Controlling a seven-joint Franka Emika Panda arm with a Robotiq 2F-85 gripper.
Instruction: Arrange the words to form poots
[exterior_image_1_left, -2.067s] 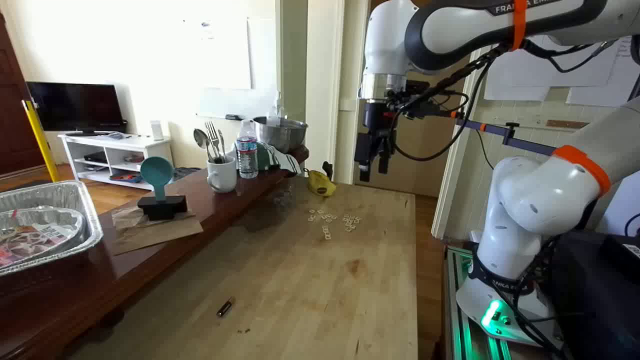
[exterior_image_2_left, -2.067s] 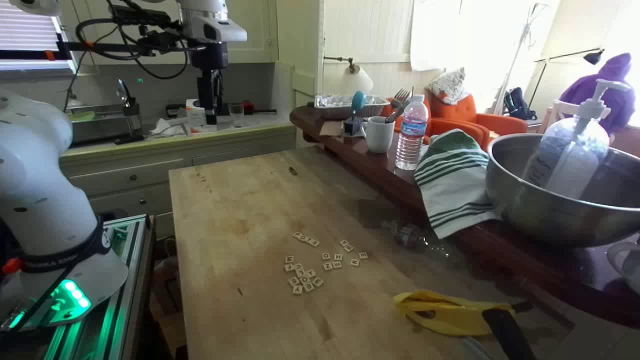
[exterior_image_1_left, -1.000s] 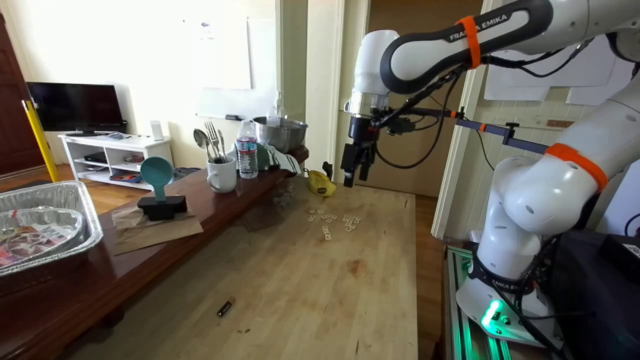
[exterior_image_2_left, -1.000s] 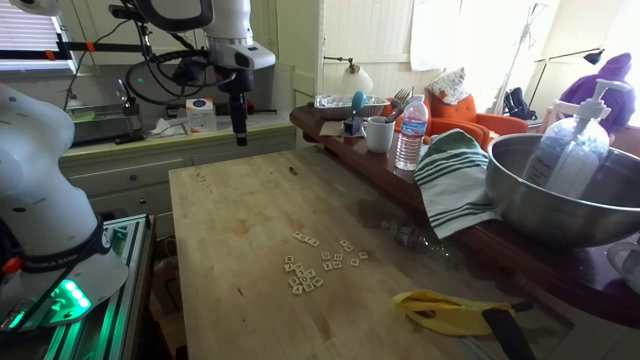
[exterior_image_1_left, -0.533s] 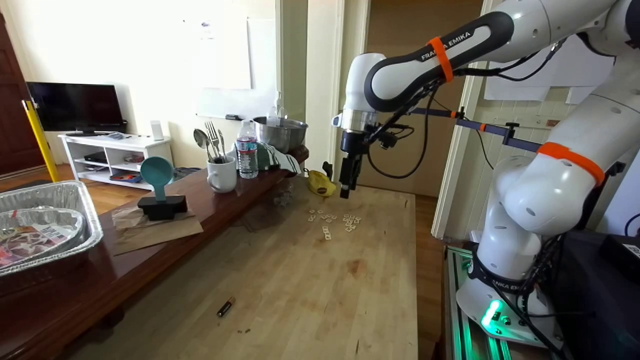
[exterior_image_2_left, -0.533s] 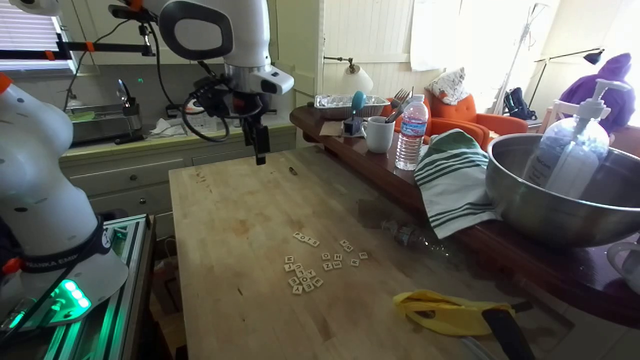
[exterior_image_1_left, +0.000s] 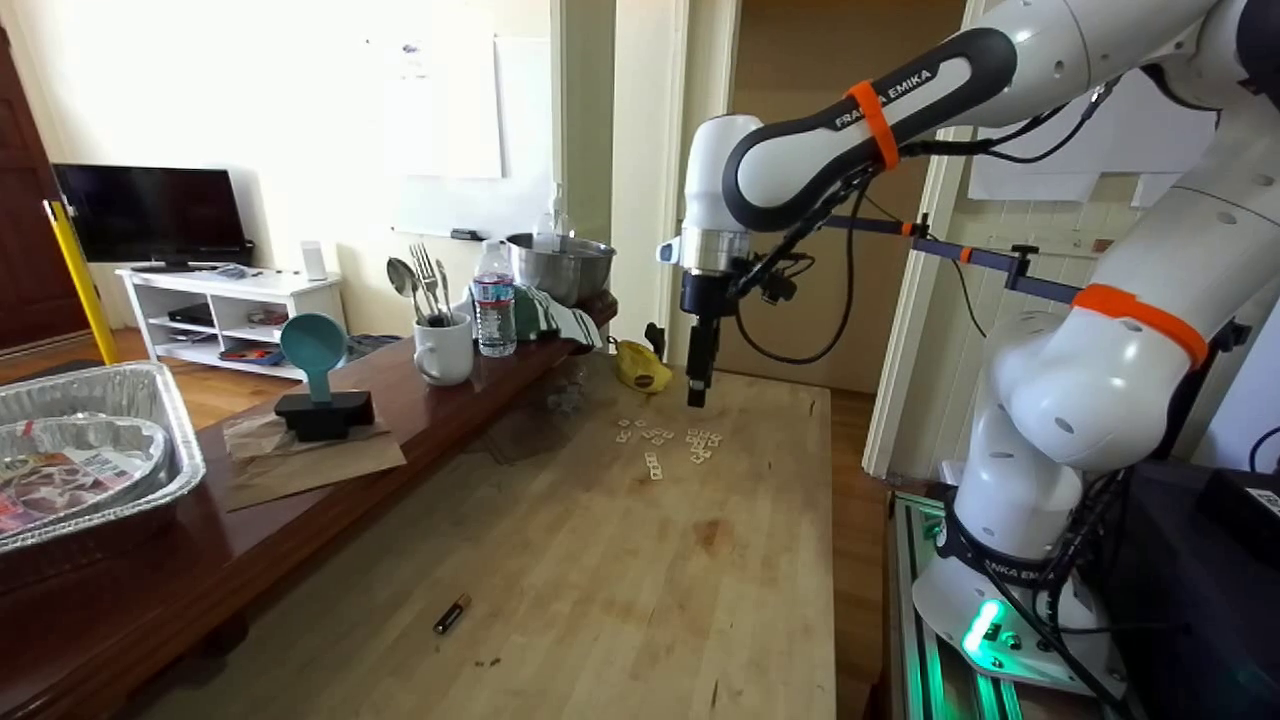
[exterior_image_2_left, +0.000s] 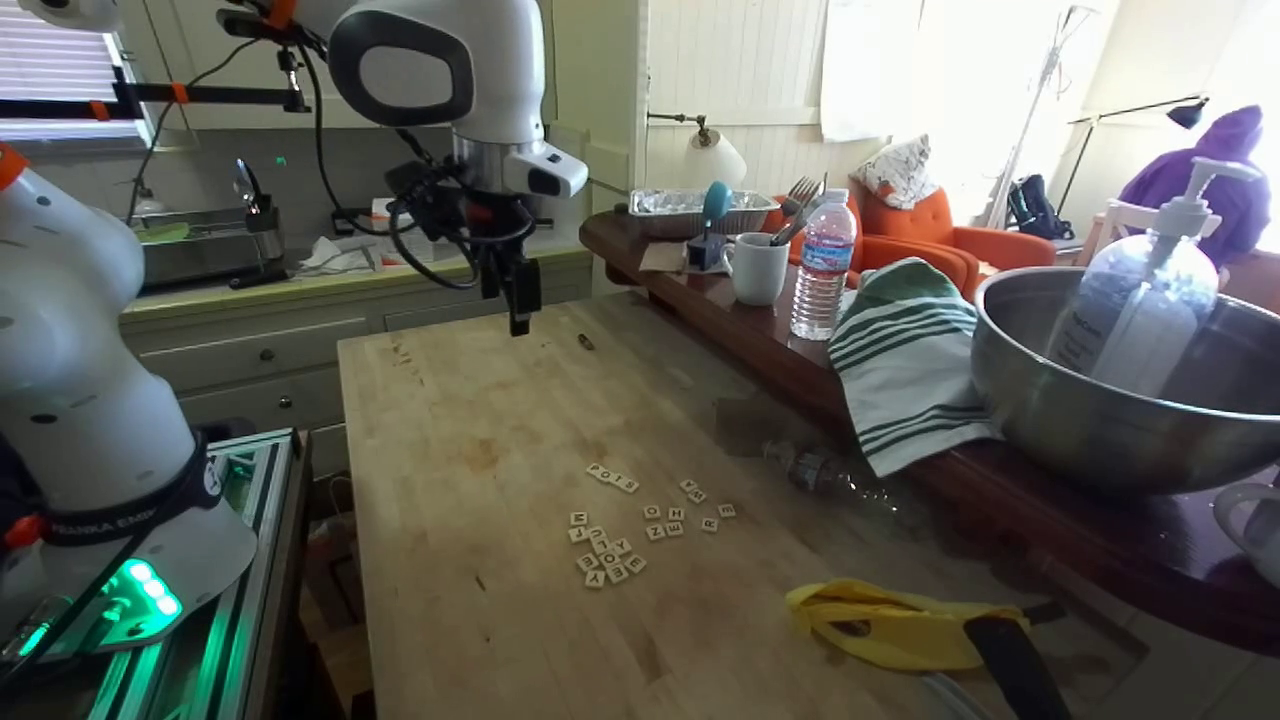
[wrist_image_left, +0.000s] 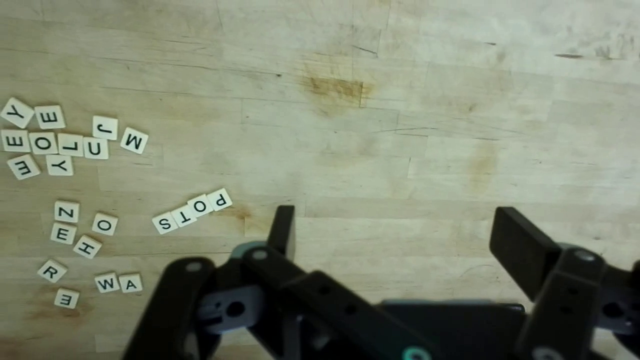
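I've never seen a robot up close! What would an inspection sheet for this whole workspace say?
Surface: pale wooden table with a brown stain.
Job's things: four letter tiles form a row reading POTS; a loose O tile lies apart; other tiles lie scattered, letters up.
Clutter: battery and yellow item on the table.
Claw: open, above the table; nothing seen in its grasp.
Cables: black cables loop beside the robot arm, off the table.
Surroundings: dark ledge alongside, bearing a white mug with cutlery, a water bottle and a metal bowl.
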